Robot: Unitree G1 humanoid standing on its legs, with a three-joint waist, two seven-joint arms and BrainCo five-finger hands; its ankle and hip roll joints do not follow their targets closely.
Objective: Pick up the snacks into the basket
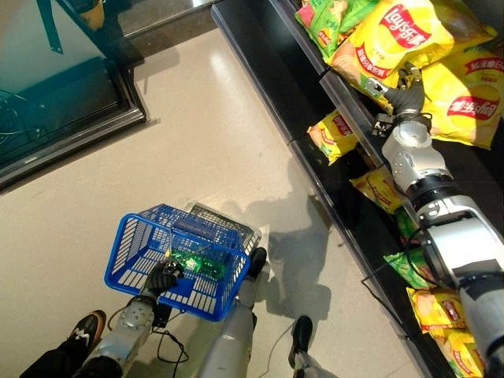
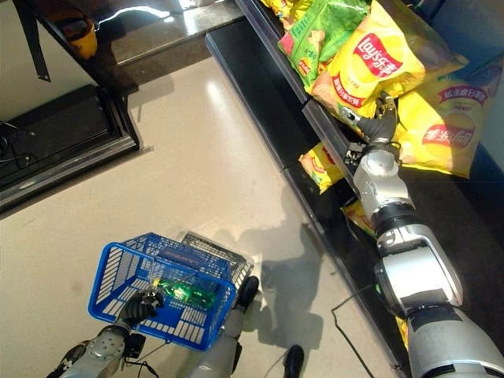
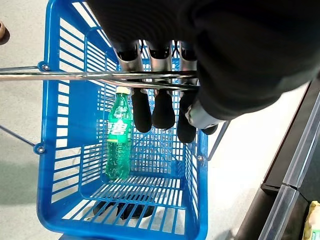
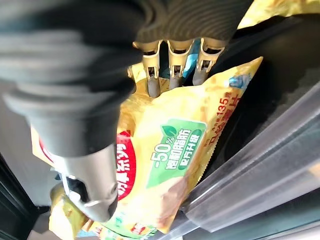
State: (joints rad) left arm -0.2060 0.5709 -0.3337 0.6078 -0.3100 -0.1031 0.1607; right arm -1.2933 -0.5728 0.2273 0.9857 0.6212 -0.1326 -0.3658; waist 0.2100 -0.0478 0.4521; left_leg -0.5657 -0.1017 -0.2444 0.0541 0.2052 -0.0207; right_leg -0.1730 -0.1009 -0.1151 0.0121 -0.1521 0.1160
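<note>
Pale polished floor (image 1: 213, 134) runs beside dark shelves (image 1: 260, 47) stocked with snack bags. In the left eye view the blue basket (image 1: 130, 244) hangs at about 7 o'clock, the left hand (image 1: 163, 277) closed over its wire handle. At 1 o'clock the right hand (image 1: 407, 88) reaches onto the upper shelf and meets the lower edge of a large yellow chip bag (image 1: 398, 35); green bags sit beyond it at 12 o'clock, and more yellow bags lie on the lower shelves toward 4 o'clock. A person's dark shoe (image 1: 85, 324) shows at 8 o'clock.

The right eye view tells the same: basket low at 7 o'clock, right hand up at 1 o'clock against the yellow bag.

In the left wrist view the fingers (image 3: 152, 75) curl round the metal handle (image 3: 75, 76), and inside the basket lies a green bottle (image 3: 119, 135) with no snack bag beside it.

In the right wrist view the fingers (image 4: 171, 62) and thumb (image 4: 90, 165) bracket the yellow bag, fingers above its top edge, thumb across its front. I cannot tell whether they have a firm grip on it.

By my reading the task is at its start: no snack is in the basket yet, and the first bag is on the shelf, to be lifted and carried down.
</note>
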